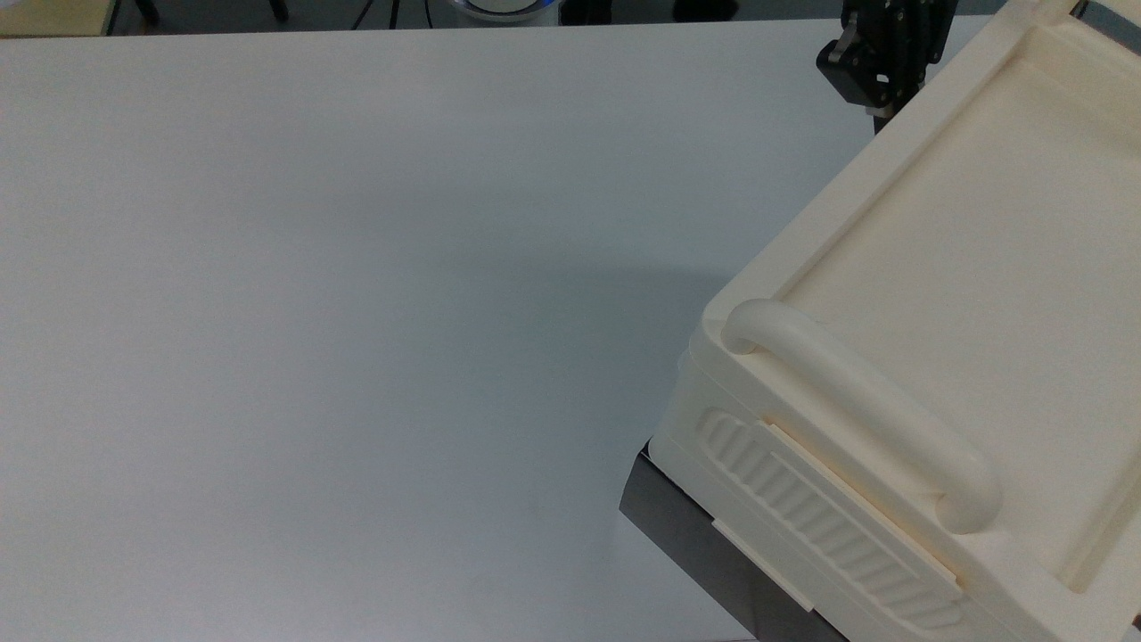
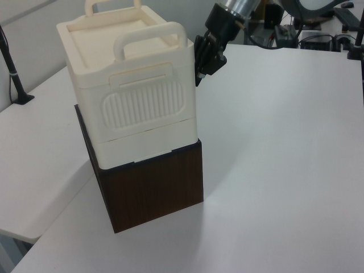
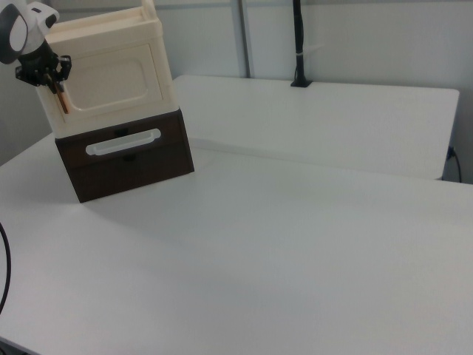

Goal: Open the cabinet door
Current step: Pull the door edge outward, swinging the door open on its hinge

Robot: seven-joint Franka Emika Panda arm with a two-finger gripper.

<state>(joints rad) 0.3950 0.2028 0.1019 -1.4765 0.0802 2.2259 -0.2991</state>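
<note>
The door (image 3: pixel 111 80) faces the right view's camera, on the cream cabinet (image 2: pixel 128 102) atop a dark wooden box (image 3: pixel 126 155) at the tabletop (image 3: pixel 295 244) far left. Probably light, stiff, smooth plastic (hinged, I judge); best taken by its copper handle (image 3: pixel 62 98). The pincer (image 3: pixel 50 70) is at that handle; whether its fingers are closed, I cannot tell.

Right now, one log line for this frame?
phase: closing on handle | gripper: at door's handle, right view's left edge | door: closed | grasp: unconfirmed
</note>
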